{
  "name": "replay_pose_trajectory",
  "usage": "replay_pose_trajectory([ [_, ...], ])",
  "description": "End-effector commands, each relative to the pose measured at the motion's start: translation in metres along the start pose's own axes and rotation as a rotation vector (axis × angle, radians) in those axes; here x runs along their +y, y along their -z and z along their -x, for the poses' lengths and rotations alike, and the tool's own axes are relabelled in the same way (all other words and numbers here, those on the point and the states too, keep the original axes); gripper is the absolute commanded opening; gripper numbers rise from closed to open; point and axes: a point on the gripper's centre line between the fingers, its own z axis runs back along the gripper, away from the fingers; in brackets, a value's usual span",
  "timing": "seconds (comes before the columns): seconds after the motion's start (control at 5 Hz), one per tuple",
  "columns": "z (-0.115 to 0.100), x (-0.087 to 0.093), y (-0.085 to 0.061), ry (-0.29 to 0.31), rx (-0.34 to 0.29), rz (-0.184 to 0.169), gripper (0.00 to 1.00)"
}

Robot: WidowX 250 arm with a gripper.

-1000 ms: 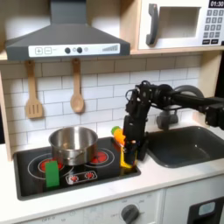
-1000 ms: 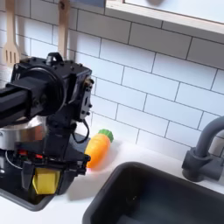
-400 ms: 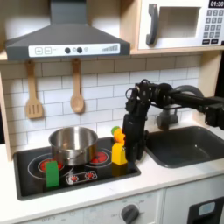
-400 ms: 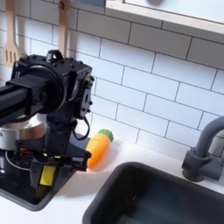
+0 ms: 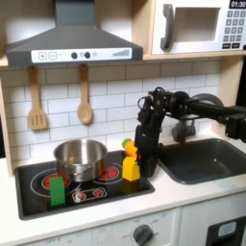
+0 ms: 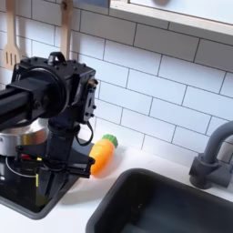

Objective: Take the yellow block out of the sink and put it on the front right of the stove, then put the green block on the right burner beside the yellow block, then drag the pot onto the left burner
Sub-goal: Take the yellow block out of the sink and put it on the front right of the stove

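On the stove (image 5: 29, 202), toward the first exterior view's right edge, the yellow block (image 5: 130, 169) stands upright, just beside the right burner (image 5: 111, 173). The gripper (image 5: 140, 165) hangs beside it with the arm reaching in from the sink (image 5: 207, 159) side. Whether the fingers grip the block or have let go of it cannot be told; they sit right against it in the first exterior view, and in the second exterior view the arm's black body (image 6: 55, 100) hides the block and the fingertips.

So the first step looks nearly done: the yellow block is out of the sink and on the stove's right part, though it seems to sit nearer the middle of that edge than the front corner.

The green block (image 5: 57, 190) stands on the stove's front left, on the left burner (image 5: 43, 180), well apart from the yellow one, so it has yet to go to the right burner. The pot (image 5: 81, 159) sits at the back of the stove between the two burners, overlapping both; dragging it onto the left burner is also left. An orange carrot toy (image 6: 103, 156) lies on the counter (image 6: 159, 162) between the stove and the sink.
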Motion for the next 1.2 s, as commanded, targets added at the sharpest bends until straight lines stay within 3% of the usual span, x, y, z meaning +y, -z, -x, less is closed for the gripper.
replay_pose_trajectory([
  [0.0,0.008,0.000,-0.002,0.006,0.000,-0.007,1.00],
  [0.4,0.008,0.003,-0.012,0.009,-0.015,0.005,1.00],
  [0.6,0.006,0.003,-0.007,0.005,0.005,0.003,1.00],
  [1.0,-0.010,-0.006,-0.021,-0.019,-0.037,0.032,1.00],
])
